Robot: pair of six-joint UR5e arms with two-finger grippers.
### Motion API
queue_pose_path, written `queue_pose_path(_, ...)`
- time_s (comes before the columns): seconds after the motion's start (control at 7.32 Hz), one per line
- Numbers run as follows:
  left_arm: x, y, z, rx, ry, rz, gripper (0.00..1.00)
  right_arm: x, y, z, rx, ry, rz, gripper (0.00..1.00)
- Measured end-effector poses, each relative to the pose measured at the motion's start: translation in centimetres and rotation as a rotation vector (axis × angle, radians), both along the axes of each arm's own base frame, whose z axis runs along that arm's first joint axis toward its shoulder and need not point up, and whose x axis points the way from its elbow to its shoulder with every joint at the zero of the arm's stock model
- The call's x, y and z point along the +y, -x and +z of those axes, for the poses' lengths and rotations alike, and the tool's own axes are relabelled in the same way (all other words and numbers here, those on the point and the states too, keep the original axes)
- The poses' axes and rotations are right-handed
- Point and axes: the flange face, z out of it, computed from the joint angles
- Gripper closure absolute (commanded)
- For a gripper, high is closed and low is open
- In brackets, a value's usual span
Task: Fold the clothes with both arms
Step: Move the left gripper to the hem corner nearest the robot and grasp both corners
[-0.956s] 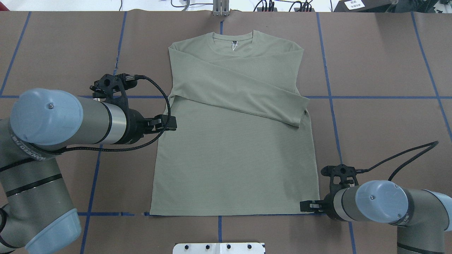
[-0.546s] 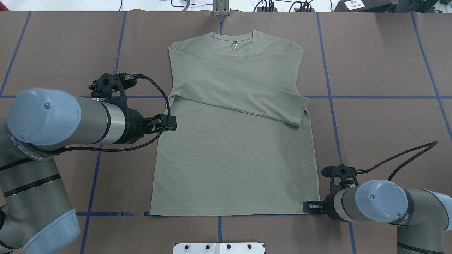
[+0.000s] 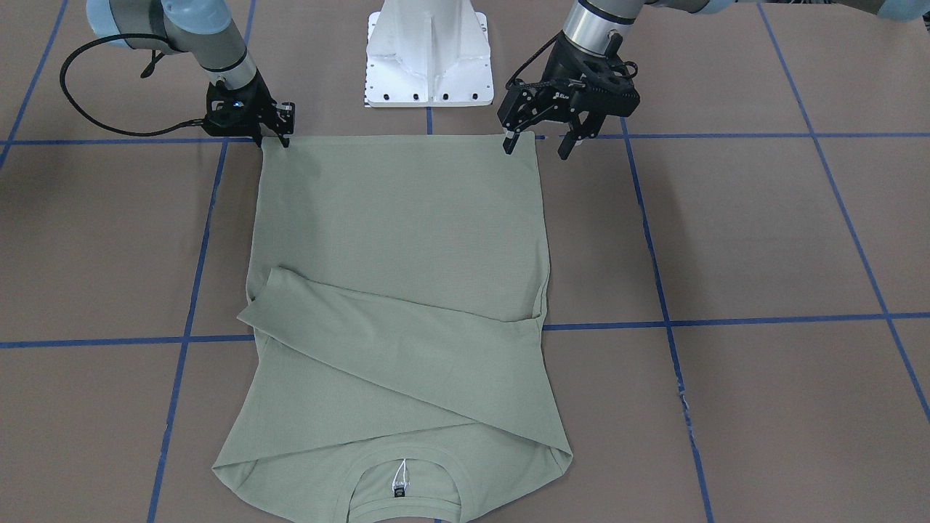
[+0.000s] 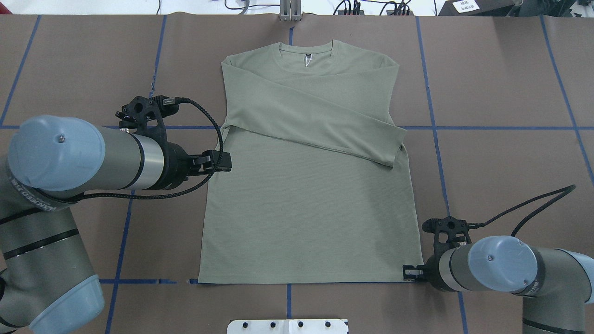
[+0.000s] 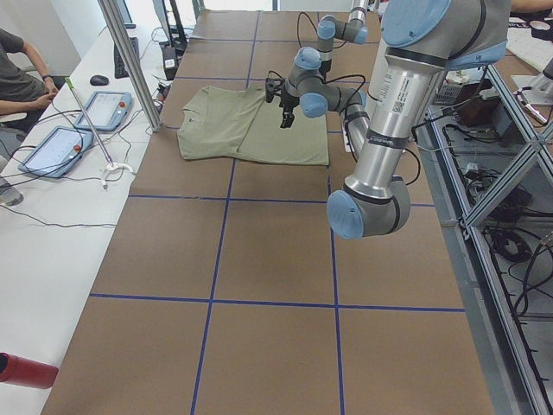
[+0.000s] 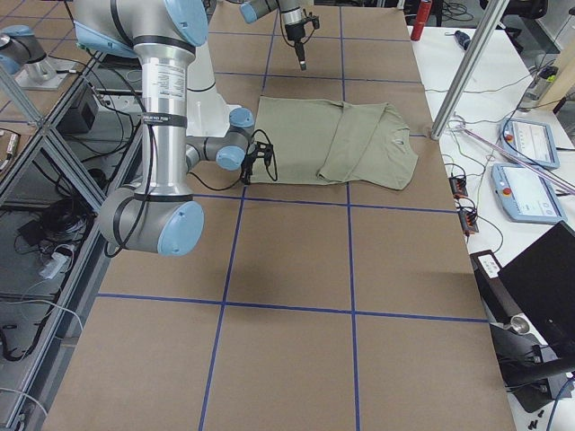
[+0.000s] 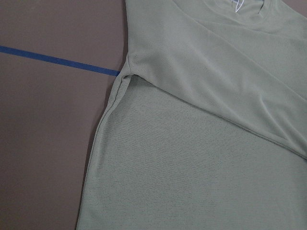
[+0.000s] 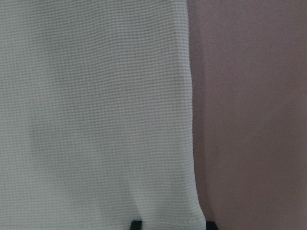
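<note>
- The right pincer (image 3: pixel 275 136) is down at one hem corner of the shirt (image 4: pixel 306 208). Its tips are slightly parted, one on the cloth and one just off it on the paper.
- The left pincer (image 3: pixel 535 149) hangs spread wide above the shirt's opposite side, clear of the cloth and gripping nothing.
- The shirt lies flat and front up, with one sleeve (image 4: pixel 325 123) folded slantwise across the chest and a white neck tag (image 3: pixel 400 483) showing inside the collar.
- Under the shirt the worktop (image 4: pixel 501 83) is covered in brown paper, with blue tape lines (image 4: pixel 487 128) making a grid; one line runs along the hem.
- A white pedestal (image 3: pixel 427 51) stands just past the shirt's hem.
- A metal post (image 5: pixel 130 65) rises near the shirt's collar end.
- Beyond the collar is a white bench (image 5: pixel 52 199) with cables and two grey control tablets (image 5: pixel 56 151), and a person (image 5: pixel 17 69) sits there.
- Well away from the shirt, a red cylinder (image 5: pixel 26 370) lies on that bench.
</note>
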Motion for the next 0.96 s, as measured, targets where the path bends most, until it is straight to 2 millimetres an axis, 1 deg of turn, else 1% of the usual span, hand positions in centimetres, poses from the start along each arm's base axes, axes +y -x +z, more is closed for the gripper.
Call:
queue_pose_path(0.14,0.0,0.1,-0.1,0.002,-0.001,0.000,0.02,0.0,-0.1,-0.2,-0.003,-0.001,0.001,0.75)
queue_pose_path(0.27,0.1,0.1,-0.1,0.003,-0.002,0.000,0.02,0.0,-0.2,-0.5,-0.010,-0.002,0.001,0.78)
queue_pose_path(0.41,0.1,0.1,-0.1,0.003,-0.002,0.000,0.02,0.0,-0.3,-0.8,-0.016,-0.002,0.002,0.95)
queue_pose_path(0.55,0.1,0.1,-0.1,0.003,-0.001,-0.001,0.01,0.0,-0.4,-1.0,-0.020,-0.002,0.003,1.00)
queue_pose_path(0.68,0.1,-0.1,0.0,0.000,0.002,0.000,0.01,0.0,-0.5,-1.2,-0.024,-0.004,0.007,1.00)
queue_pose_path(0.82,0.4,-0.8,1.0,-0.015,0.018,0.008,0.01,-0.1,-0.6,-1.6,-0.030,-0.008,0.013,1.00)
queue_pose_path(0.96,1.8,-2.3,2.8,-0.038,0.057,0.028,0.01,-0.3,-1.0,-2.1,-0.042,-0.011,0.019,1.00)
